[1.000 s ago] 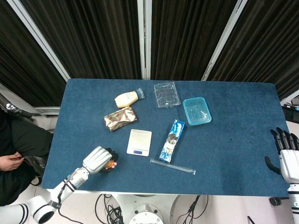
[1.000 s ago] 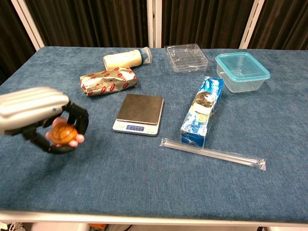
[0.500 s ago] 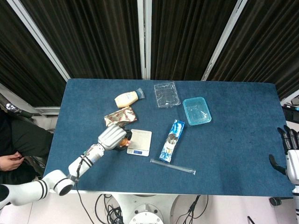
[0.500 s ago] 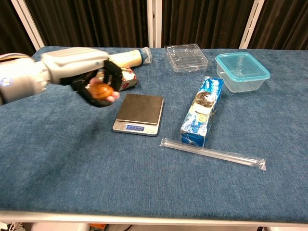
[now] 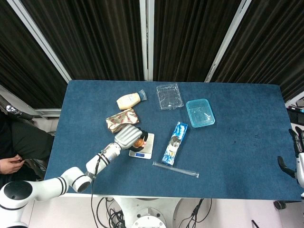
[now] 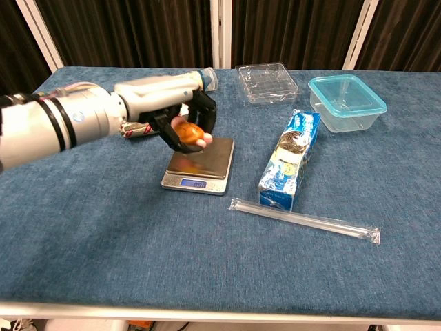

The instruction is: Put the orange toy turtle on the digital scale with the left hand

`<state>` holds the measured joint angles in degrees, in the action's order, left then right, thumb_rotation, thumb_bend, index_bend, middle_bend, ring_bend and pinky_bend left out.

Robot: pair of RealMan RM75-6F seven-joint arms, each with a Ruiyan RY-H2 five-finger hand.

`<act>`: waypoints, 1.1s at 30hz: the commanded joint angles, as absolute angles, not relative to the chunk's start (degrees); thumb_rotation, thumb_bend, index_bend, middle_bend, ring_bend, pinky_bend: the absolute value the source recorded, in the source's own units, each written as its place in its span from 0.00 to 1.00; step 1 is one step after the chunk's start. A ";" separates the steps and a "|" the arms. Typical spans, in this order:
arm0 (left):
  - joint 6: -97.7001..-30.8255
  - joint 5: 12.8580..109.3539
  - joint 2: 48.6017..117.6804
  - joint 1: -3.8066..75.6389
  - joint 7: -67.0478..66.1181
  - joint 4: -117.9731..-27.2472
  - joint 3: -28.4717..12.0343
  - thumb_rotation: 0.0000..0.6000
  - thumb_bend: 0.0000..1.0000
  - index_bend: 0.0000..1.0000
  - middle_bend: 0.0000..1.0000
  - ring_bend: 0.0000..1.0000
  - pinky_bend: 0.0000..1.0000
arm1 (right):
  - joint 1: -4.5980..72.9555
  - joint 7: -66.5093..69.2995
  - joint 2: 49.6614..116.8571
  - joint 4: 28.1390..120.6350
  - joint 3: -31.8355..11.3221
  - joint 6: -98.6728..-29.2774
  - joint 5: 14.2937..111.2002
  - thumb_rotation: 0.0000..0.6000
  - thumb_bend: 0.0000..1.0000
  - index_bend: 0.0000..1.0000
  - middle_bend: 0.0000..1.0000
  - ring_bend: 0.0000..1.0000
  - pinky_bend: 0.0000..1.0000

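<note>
The left hand (image 6: 180, 112) is reaching in from the left side and is holding the orange toy turtle (image 6: 188, 132) with its dark fingers (image 6: 207, 110) curled around it. The turtle is hanging just above the steel platform of the digital scale (image 6: 200, 164); I cannot tell if it is already touching the platform. In the head view the same hand (image 5: 128, 137) is covering the left part of the scale (image 5: 144, 147), and only a small orange part of the turtle (image 5: 139, 141) is showing.

The right hand (image 5: 298, 159) is staying at the far right edge of the head view, beside the table (image 5: 237, 142) and well apart from all objects. Its fingers are pointing up and are apart, and it is holding nothing.

Behind the left hand a brown patterned packet (image 5: 121, 119) is lying, and further back a cream bottle (image 5: 129, 100) is lying on its side. A clear plastic tray (image 6: 267, 82) and a teal lidded container (image 6: 346, 102) are sitting at the back right of the table. A blue snack package (image 6: 290, 158) is lying to the right of the scale, and 1 long clear tube (image 6: 303, 220) is lying in front of it, near the front edge.
</note>
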<state>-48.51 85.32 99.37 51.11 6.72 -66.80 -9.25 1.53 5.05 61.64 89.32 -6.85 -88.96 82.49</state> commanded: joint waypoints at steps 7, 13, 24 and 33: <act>-50.23 87.36 103.38 52.81 10.27 -61.06 -7.83 1.00 0.32 0.33 0.37 0.33 0.58 | 1.18 5.38 61.33 89.29 -6.89 -89.12 82.30 1.00 0.25 0.00 0.00 0.00 0.00; -50.15 87.83 103.57 52.93 10.86 -59.22 -6.34 1.00 0.31 0.24 0.23 0.16 0.37 | 0.98 5.75 61.14 88.99 -7.00 -88.77 81.64 1.00 0.25 0.00 0.00 0.00 0.00; -52.75 87.67 100.07 51.86 9.04 -63.01 -5.89 1.00 0.29 0.15 0.17 0.05 0.26 | 1.16 5.64 61.15 89.03 -7.19 -88.51 81.74 1.00 0.25 0.00 0.00 0.00 0.00; -61.20 81.06 85.12 42.25 -5.43 -79.91 -5.59 1.00 0.27 0.15 0.17 0.06 0.28 | 1.28 4.72 61.09 89.70 -6.76 -88.42 82.70 1.00 0.25 0.00 0.00 0.00 0.00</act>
<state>-56.32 84.40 91.39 47.26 0.76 -73.05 -5.82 1.26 4.79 61.07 89.66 -6.82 -88.47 82.63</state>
